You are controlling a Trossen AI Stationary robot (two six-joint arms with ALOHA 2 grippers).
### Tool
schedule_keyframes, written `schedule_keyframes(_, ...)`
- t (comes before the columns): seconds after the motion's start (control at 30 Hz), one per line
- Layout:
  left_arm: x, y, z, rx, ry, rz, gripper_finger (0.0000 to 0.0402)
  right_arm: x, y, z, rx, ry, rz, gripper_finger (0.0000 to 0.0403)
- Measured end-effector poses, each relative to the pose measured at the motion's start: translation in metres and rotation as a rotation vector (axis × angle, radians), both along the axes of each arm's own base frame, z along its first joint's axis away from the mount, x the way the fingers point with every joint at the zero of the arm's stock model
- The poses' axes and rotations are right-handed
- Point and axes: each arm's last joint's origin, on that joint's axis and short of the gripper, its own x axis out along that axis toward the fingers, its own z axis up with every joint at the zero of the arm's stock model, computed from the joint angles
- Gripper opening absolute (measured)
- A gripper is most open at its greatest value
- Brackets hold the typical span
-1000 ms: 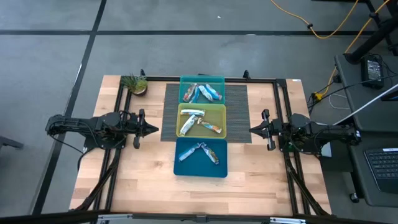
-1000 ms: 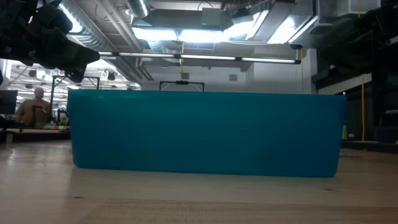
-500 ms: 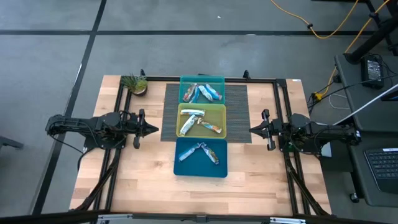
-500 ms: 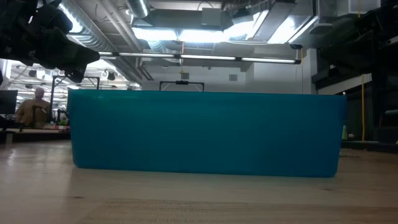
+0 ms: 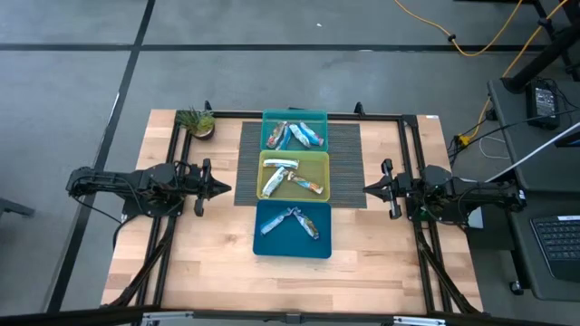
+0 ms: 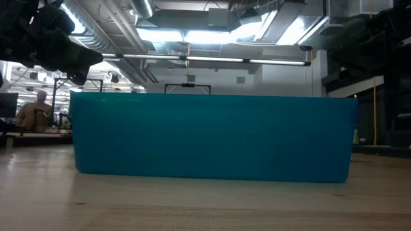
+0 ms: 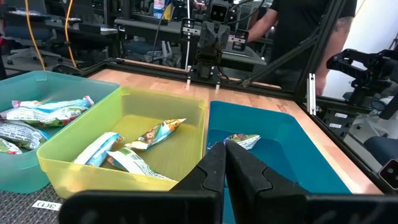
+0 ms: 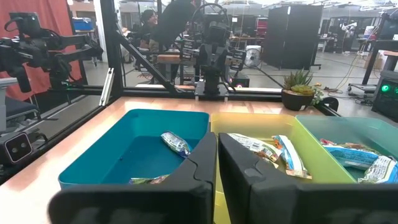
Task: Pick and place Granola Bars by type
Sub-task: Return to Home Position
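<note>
Nearest us stands the blue bin [image 5: 272,246], with a few of the Granola Bars [image 5: 294,222] lying inside it. The low view shows only this bin's wall, so we go by the overhead and wrist pictures.

Just behind it is the yellow-green bin [image 5: 264,177], which holds several more bars. The two arms flank this bin, folded low at the sides of the table [image 5: 199,272]. The left gripper [image 5: 225,188] and the right gripper [image 5: 367,189] point inward at it, each well apart from its walls. Both have their fingers pressed together on nothing.

Farther back, the teal bin [image 5: 294,115] holds the remaining bars, and a small potted plant [image 5: 197,121] sits at the far left corner. Every bar we can see lies inside a bin.

We judge the sorting finished and the step in hand to be the arms settling into their rest pose. The next move calls for no grasp, only that both arms park clear of the bins.
</note>
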Motion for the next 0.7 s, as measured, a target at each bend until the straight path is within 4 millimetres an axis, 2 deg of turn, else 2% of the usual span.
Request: schedule_keyframes(0.7, 0.0, 0.0, 0.0001, 0.0, 0.0, 0.0, 0.0008, 0.0, 0.0, 0.0, 0.0, 0.0, 0.0, 0.0021)
